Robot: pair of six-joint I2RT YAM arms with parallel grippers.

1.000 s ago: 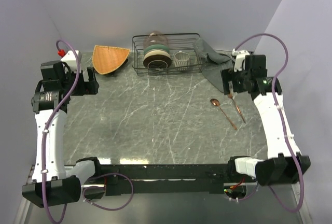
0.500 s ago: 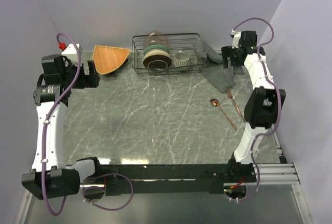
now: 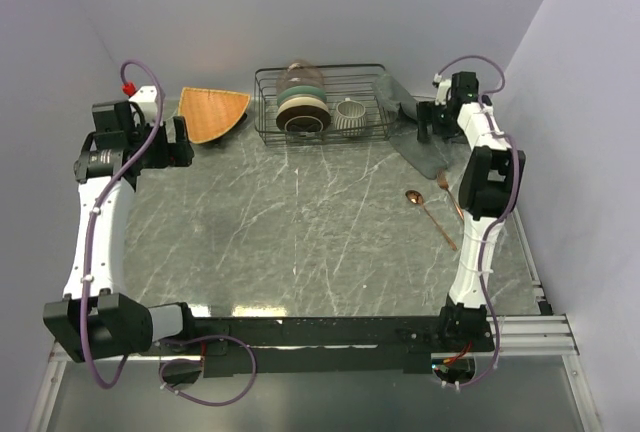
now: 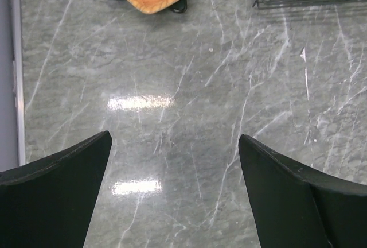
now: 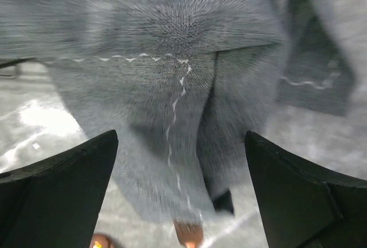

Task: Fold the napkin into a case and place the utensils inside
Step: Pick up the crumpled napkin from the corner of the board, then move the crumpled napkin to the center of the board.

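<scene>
Hovering the right gripper (image 3: 428, 130), spread wide, over the crumpled napkin (image 3: 424, 156) at two o'clock by the wire rack (image 3: 320, 102), utensils (image 3: 436, 216) just nearer, left gripper (image 3: 178, 142) likewise spread at ten: reaching step, next probably pinching an edge and dragging it flat.

Bright, even overhead light leaves white glare patches on the glossy grey desk (image 4: 172, 58) in the sharp left wrist view, while the right wrist view is smeared with streaky blur across the napkin (image 5: 172, 87), its black fingers (image 5: 51, 190) dark and featureless.
</scene>
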